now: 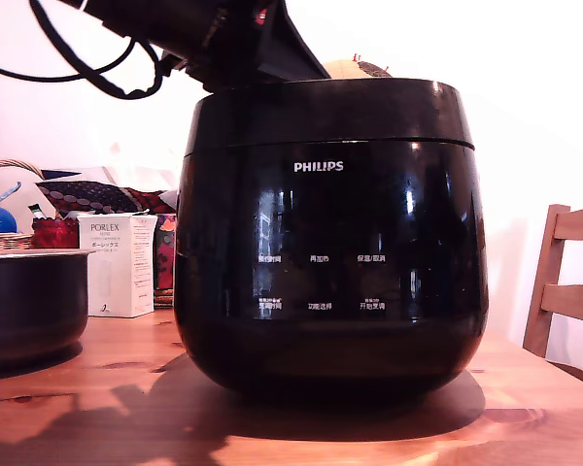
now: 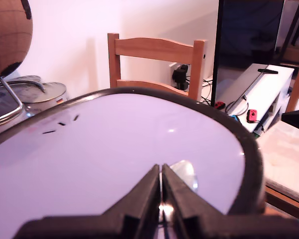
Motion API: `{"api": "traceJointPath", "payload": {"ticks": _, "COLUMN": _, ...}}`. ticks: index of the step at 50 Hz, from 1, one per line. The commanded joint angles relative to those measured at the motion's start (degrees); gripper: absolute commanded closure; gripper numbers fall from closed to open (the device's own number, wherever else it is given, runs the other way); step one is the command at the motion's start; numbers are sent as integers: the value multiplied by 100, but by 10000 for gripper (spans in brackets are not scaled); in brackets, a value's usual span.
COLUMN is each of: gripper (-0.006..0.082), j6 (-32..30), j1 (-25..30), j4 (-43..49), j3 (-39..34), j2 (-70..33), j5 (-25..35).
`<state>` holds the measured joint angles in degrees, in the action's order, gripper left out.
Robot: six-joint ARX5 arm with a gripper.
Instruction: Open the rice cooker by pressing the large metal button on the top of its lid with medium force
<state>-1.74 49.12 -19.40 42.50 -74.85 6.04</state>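
The rice cooker [image 1: 330, 243] is a large glossy black pot with a white PHILIPS logo, standing mid-table in the exterior view. Its lid [image 1: 330, 112] sits down on the body, a thin seam showing below it. In the wrist view the lid top [image 2: 104, 159] fills the frame as a pale reflective surface with a dark rim. My gripper [image 2: 161, 172] is shut, its black fingertips pressed together just above the lid top, right next to the small shiny metal button [image 2: 185, 172]. In the exterior view only the arm [image 1: 204, 34] shows, over the lid's left part; the fingers are hidden.
A dark open pot with a grey rim [image 1: 29, 301] stands at the exterior view's left, with a white PORLEX box [image 1: 117, 264] and a basket behind. A wooden chair [image 1: 568, 291] is at the right. The wrist view shows another chair [image 2: 157, 64], a globe and a TV stand.
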Motion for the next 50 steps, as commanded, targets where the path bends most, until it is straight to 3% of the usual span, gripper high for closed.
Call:
{"api": "traceJointPath", "payload": {"ticks": 1, "gripper": 789, "j6": -24, "j1": 55, "j4": 341, "j3": -149, "j2": -245, "j5": 4}}
{"api": "traceJointPath", "payload": {"ticks": 20, "gripper": 789, "j6": -26, "j1": 48, "j4": 1113, "j3": -149, "j2": -245, "j5": -374}}
{"api": "traceJointPath", "payload": {"ticks": 50, "gripper": 789, "j6": -28, "j1": -61, "j4": 1620, "j3": -149, "j2": -256, "j5": -389}}
